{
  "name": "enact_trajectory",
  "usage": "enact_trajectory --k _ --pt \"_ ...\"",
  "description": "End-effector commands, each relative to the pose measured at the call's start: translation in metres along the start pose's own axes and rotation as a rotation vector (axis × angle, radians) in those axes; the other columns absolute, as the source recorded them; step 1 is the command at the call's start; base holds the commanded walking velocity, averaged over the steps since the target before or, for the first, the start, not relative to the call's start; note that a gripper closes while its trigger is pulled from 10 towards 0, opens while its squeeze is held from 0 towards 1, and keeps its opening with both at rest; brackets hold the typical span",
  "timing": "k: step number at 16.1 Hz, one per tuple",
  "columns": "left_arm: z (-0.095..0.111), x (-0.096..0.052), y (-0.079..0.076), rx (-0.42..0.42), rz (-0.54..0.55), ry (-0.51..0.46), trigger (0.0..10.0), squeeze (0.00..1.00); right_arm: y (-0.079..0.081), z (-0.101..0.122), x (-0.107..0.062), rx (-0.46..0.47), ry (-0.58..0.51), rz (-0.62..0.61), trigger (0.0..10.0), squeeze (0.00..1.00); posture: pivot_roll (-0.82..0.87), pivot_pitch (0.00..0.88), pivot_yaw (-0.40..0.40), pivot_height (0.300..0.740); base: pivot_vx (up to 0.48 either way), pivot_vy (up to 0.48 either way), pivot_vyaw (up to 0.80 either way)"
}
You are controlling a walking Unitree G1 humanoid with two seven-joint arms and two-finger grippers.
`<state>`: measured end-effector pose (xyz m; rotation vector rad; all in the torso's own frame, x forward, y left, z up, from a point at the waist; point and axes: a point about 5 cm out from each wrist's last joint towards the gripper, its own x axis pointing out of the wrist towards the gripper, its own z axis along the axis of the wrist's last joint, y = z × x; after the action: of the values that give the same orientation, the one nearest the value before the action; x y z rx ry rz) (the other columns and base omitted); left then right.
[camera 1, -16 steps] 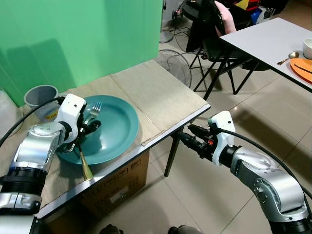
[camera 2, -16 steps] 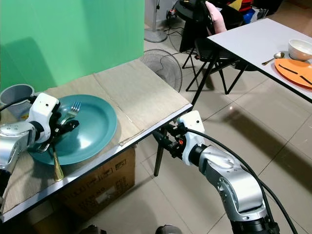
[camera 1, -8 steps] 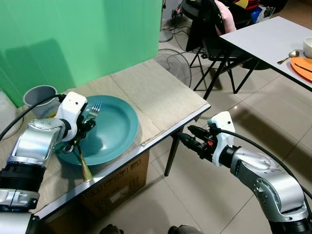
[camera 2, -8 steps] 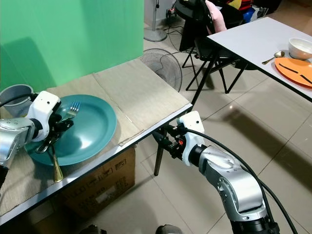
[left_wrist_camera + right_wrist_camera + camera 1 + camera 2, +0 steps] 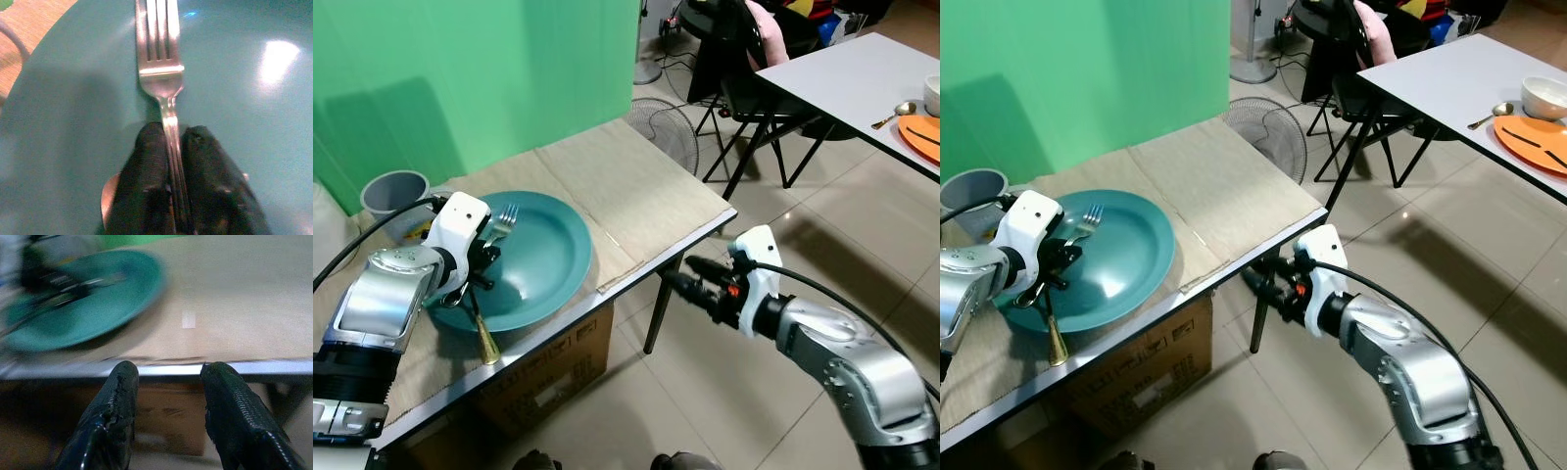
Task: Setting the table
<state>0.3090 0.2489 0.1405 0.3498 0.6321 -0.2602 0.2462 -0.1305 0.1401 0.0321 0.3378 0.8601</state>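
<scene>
The left gripper [image 5: 478, 270] sits a little lower and nearer the table edge than half a second ago, back close to where it was a second ago; its fingers [image 5: 146, 171] pinch the fork [image 5: 503, 221] by the neck, and the tines lie slightly further toward the near side of the teal plate [image 5: 553, 257] than a moment ago. The right gripper [image 5: 677, 275] is now a touch lower and further from the table corner than before, its arm blurred, and its open fingers [image 5: 120, 401] point at the table's front edge [image 5: 205, 366].
</scene>
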Motion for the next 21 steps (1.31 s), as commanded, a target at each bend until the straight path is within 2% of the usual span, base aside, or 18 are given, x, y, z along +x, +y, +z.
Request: enact_trajectory --k 1,2,3,4,5,8,10,11,13,14,15,17,18,19,20,21 --pt "-0.001 0.001 -0.002 -0.005 -0.016 0.007 0.0 0.00 0.011 0.008 -0.007 -0.037 -0.026 0.148 10.0 0.00 -0.04 0.062 -0.056 0.740 0.000 0.000 0.00" --pt "0.000 0.001 -0.002 -0.005 -0.017 0.005 0.0 0.00 0.016 0.010 -0.013 -0.054 -0.019 0.243 10.0 0.00 -0.04 0.060 -0.054 0.740 0.000 0.000 0.00" --pt "0.000 0.001 -0.002 -0.004 -0.017 0.005 0.0 0.00 0.017 0.011 -0.015 -0.060 -0.015 0.269 10.0 0.00 -0.04 0.060 -0.054 0.740 0.000 0.000 0.00" --pt "0.002 0.001 0.000 0.003 -0.014 -0.004 0.0 0.00 0.020 0.012 -0.026 -0.064 0.027 0.390 10.0 0.00 -0.04 0.058 -0.052 0.740 0.000 0.000 0.00" --pt "0.002 0.001 0.001 0.006 -0.013 -0.008 0.0 0.00 0.020 0.011 -0.030 -0.058 0.041 0.427 10.0 0.00 -0.04 0.056 -0.050 0.740 0.000 0.000 0.00" --pt "0.005 0.001 0.004 0.015 -0.006 -0.026 0.0 0.00 0.021 0.011 -0.032 -0.049 0.049 0.471 10.0 0.00 -0.03 0.054 -0.052 0.740 0.000 0.000 0.00" --pt "0.010 0.001 0.006 0.026 0.005 -0.059 0.0 0.00 0.009 0.007 -0.034 -0.050 0.056 0.461 10.0 0.00 -0.03 0.054 -0.053 0.740 0.000 0.000 0.00" --pt "0.021 0.001 0.007 0.024 0.010 -0.128 0.0 0.00 0.000 0.003 -0.034 -0.050 0.049 0.425 10.0 0.00 -0.03 0.056 -0.051 0.740 0.000 0.000 0.00" --pt "0.035 -0.002 0.007 0.021 0.012 -0.213 0.0 0.00 -0.002 0.002 -0.031 -0.057 0.033 0.385 10.0 0.00 -0.03 0.056 -0.050 0.740 0.000 0.000 0.00" --pt "0.057 -0.007 0.008 -0.017 0.022 -0.336 0.0 0.00 -0.003 0.006 -0.028 -0.059 0.004 0.343 10.0 0.00 -0.03 0.056 -0.050 0.740 0.000 0.000 0.00" --pt "0.068 -0.011 0.008 -0.050 0.023 -0.396 0.0 0.00 -0.003 0.007 -0.027 -0.056 -0.008 0.327 10.0 0.00 -0.03 0.055 -0.045 0.740 0.000 0.000 0.00" --pt "0.099 -0.028 0.002 -0.099 0.002 -0.554 0.0 0.00 -0.005 0.010 -0.026 -0.051 -0.050 0.278 10.0 0.00 -0.03 0.053 -0.039 0.740 0.000 0.000 0.00" --pt "0.103 -0.031 0.000 -0.106 -0.002 -0.579 0.0 0.00 -0.006 0.010 -0.026 -0.052 -0.060 0.268 10.0 0.00 -0.03 0.053 -0.039 0.740 0.000 0.000 0.00" --pt "0.122 -0.049 -0.009 -0.168 -0.007 -0.705 0.0 0.00 -0.007 0.016 -0.018 -0.078 -0.107 0.163 10.0 0.00 -0.03 0.045 -0.030 0.740 0.000 0.000 0.00" --pt "0.126 -0.055 -0.013 -0.193 -0.006 -0.749 0.0 0.00 -0.008 0.019 -0.014 -0.095 -0.127 0.100 10.0 0.00 -0.03 0.045 -0.030 0.740 0.000 0.000 0.00" --pt "0.129 -0.064 -0.021 -0.214 0.020 -0.809 0.5 0.00 -0.008 0.021 -0.008 -0.107 -0.164 0.014 10.0 0.00 -0.03 0.037 -0.028 0.740 0.000 0.000 0.00"
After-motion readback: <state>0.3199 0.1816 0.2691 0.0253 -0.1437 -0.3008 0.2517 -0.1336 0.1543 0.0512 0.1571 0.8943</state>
